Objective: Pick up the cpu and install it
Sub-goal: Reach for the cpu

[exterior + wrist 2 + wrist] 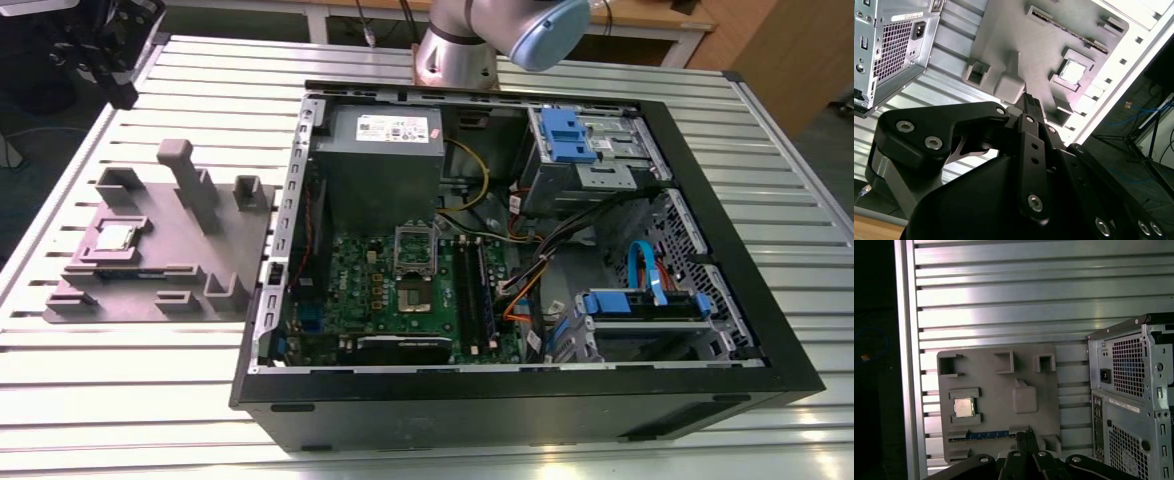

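The cpu [118,237] is a small silver square lying flat in a recess of the grey moulded tray [174,285], at the exterior view's left. Both wrist views look down on it from well above: cpu [963,407], cpu [1073,72]. My gripper [1026,434] is shut with nothing between its fingers. It hangs high over the table behind the tray, clear of everything, and shows dark at the exterior view's upper left [123,97]. One finger [1031,107] is seen edge-on. The motherboard socket [416,297] in the open computer case [747,340] has its silver frame raised.
Upright posts [184,175] rise from the tray beside the cpu. A blue-edged memory stick [986,435] lies in a tray slot near it. The case's rear panel [1126,390] stands close to the tray. The arm's base [458,55] is behind the case on the ribbed metal table [134,400].
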You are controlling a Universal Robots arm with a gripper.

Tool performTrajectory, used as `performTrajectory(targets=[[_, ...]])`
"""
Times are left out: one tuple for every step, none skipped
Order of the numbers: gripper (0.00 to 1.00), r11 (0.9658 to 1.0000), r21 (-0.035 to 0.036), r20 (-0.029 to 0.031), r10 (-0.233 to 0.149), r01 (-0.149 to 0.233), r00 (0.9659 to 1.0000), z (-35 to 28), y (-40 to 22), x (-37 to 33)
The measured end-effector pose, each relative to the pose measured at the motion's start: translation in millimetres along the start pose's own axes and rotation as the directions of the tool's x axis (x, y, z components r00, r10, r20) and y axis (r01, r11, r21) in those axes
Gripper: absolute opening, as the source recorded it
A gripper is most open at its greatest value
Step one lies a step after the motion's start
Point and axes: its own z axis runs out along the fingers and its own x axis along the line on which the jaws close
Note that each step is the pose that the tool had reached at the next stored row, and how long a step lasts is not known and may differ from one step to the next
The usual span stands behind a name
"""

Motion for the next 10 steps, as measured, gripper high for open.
performTrajectory(targets=[[0.11,1.0,0.0,0.0,0.0,0.0,1.0,0.0,0.0,0.3],[0.11,1.0,0.0,0.0,0.0,0.0,1.0,0.0,-0.1,0.6],[0.11,1.0,0.0,0.0,0.0,0.0,1.0,0.0,-0.1,0.9],[0.11,1.0,0.0,0.0,0.0,0.0,1.0,0.0,-0.1,1.3],[0.11,1.0,0.0,0.0,0.0,0.0,1.0,0.0,-0.1,1.7],[0.11,1.0,0.0,0.0,0.0,0.0,1.0,0.0,-0.2,2.2],[0.11,1.0,0.0,0.0,0.0,0.0,1.0,0.0,-0.2,2.6],[0.11,1.0,0.0,0.0,0.0,0.0,1.0,0.0,-0.2,3.2],[0.11,1.0,0.0,0.0,0.0,0.0,1.0,0.0,-0.3,3.7],[0.11,1.0,0.0,0.0,0.0,0.0,1.0,-0.1,-0.3,4.3]])
